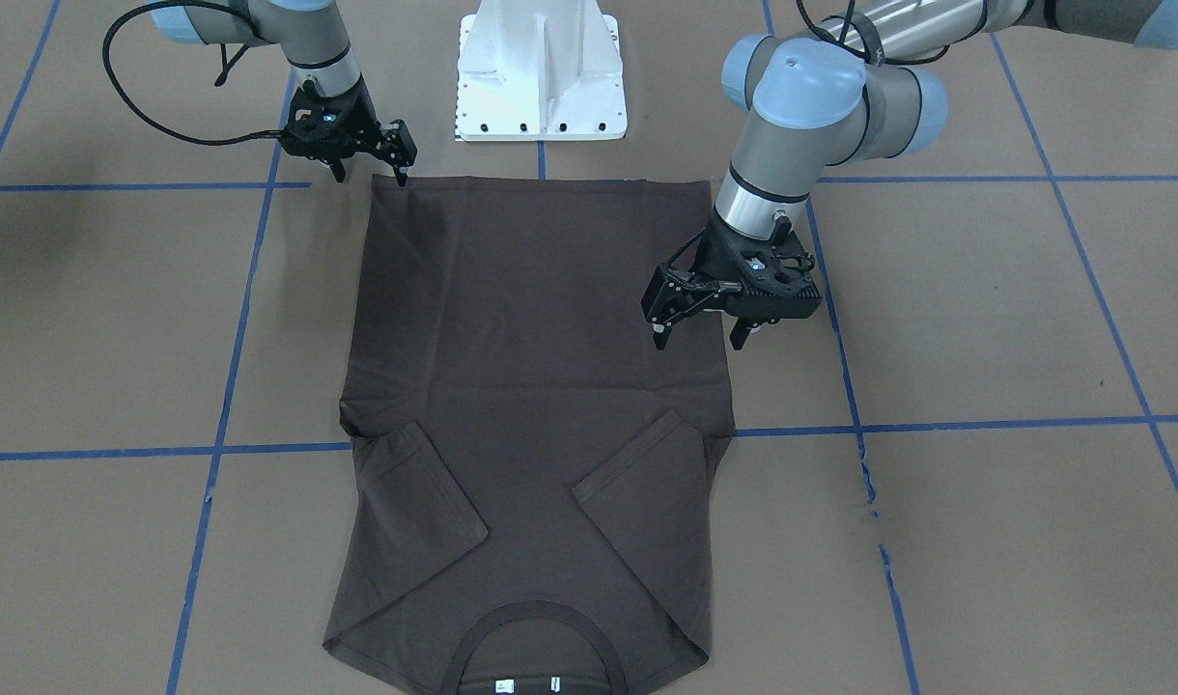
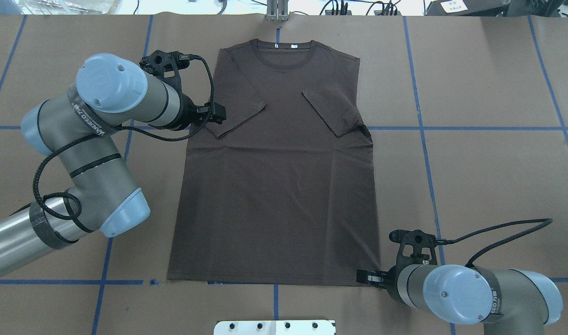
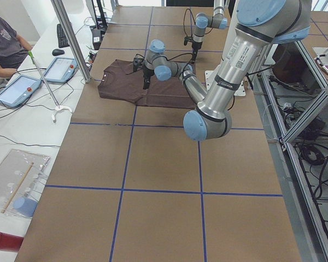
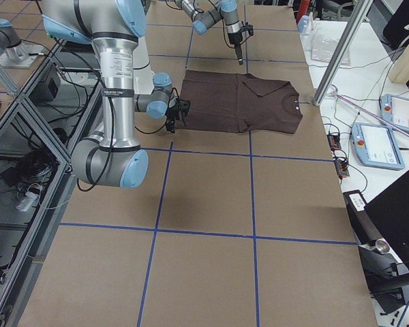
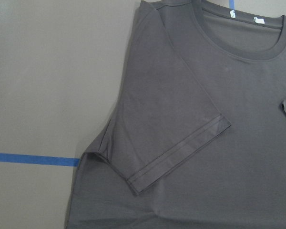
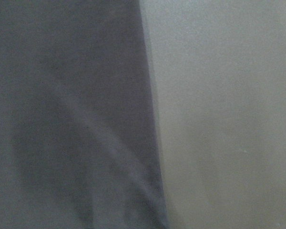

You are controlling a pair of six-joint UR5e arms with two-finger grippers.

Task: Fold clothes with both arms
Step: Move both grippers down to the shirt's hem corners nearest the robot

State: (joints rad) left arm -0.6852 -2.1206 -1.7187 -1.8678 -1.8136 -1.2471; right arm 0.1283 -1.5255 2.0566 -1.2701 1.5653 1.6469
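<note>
The dark brown T-shirt (image 1: 536,386) lies flat on the brown paper table, both sleeves folded inward and the collar (image 2: 283,58) with white tags at the far side from the robot. My left gripper (image 1: 700,336) hovers open over the shirt's side edge, just below the folded sleeve (image 5: 171,143); it holds nothing. My right gripper (image 1: 369,174) is open and low at the hem corner, with one fingertip (image 1: 401,177) at the cloth's corner. The right wrist view shows only the blurred shirt edge (image 6: 66,114) against the paper.
The white pedestal base (image 1: 541,77) stands just behind the hem. Blue tape lines (image 1: 985,423) cross the table. In the exterior left view an operator (image 3: 3,41) sits beyond the table's far edge with tablets (image 3: 60,70) and a metal pole (image 3: 71,38).
</note>
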